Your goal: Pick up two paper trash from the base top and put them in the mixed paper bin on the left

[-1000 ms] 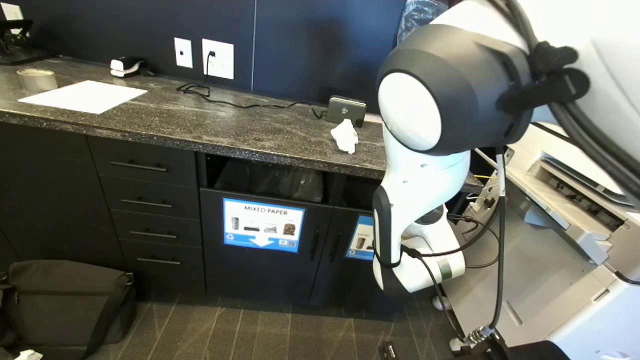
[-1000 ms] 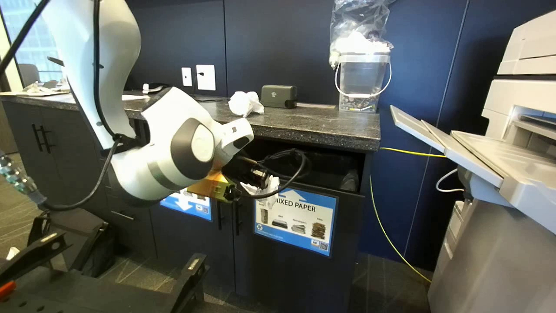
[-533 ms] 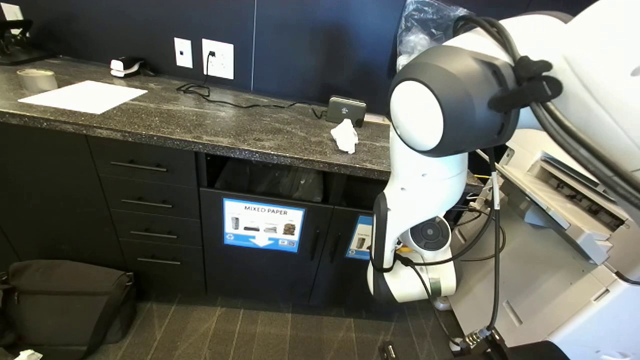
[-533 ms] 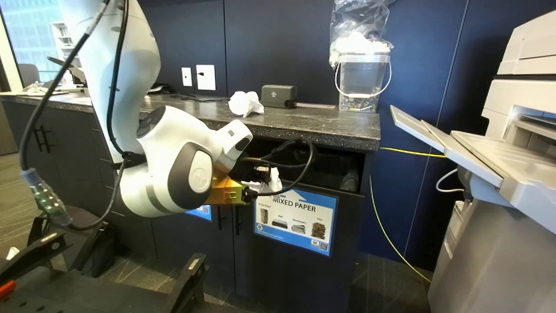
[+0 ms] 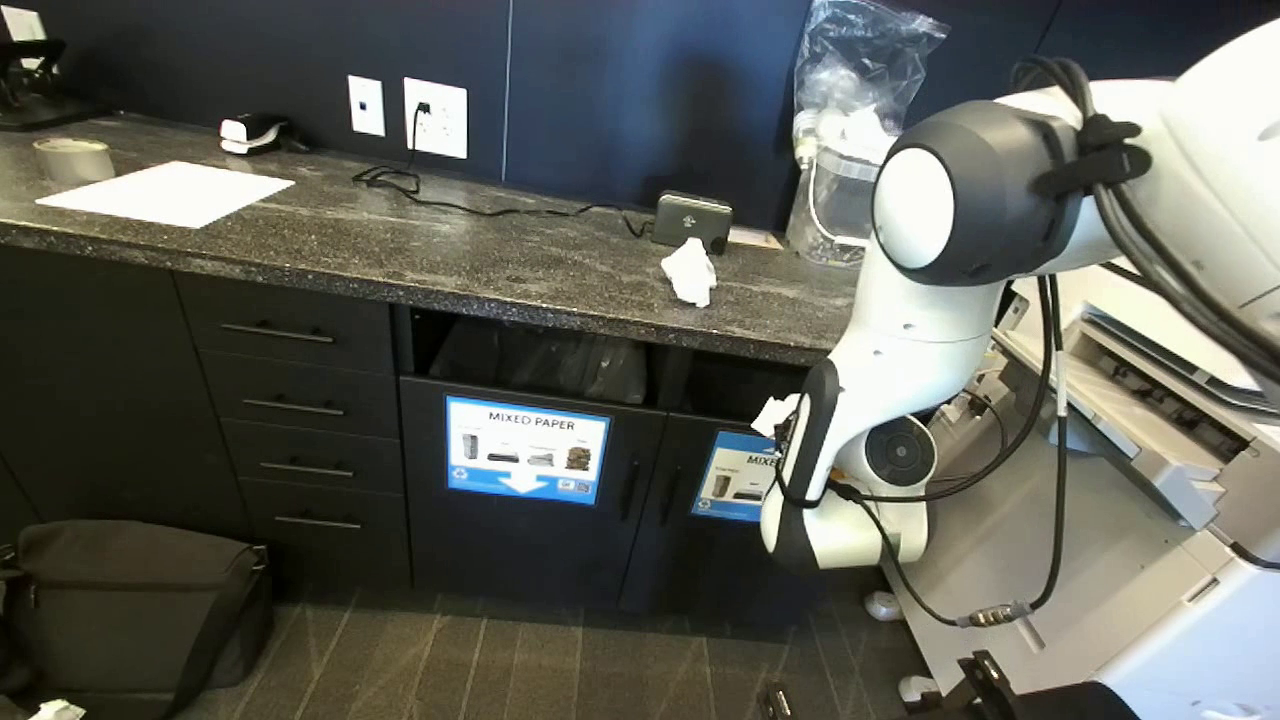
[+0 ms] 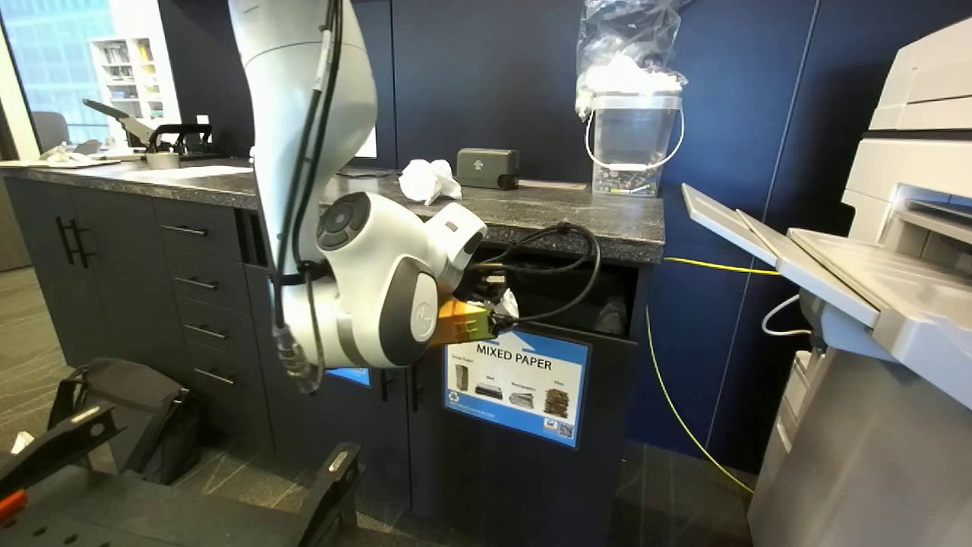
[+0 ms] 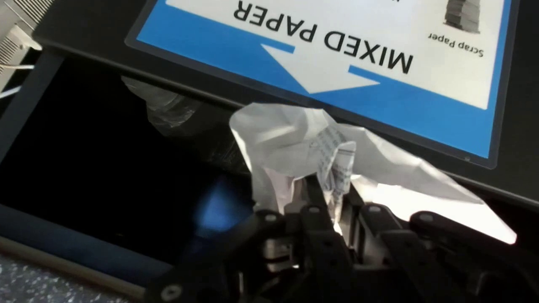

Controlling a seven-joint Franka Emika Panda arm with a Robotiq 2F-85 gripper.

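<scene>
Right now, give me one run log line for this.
claw: gripping paper wad; place: at bin opening nearer printer; drop: not yet; other wad: on countertop

Up in the air, there's a crumpled white paper wad with small print (image 7: pixel 280 139), pinched tight, flaring to both sides, right by the right-hand slot of the black-fronted pair of mixed paper bins (image 5: pixel 590 555); whether it's past the rim, I can't tell. A second crumpled white paper ball (image 5: pixel 690 272) sits, lumpy, on the dark grey speckled stone countertop (image 5: pixel 440 240) above those bins.
</scene>
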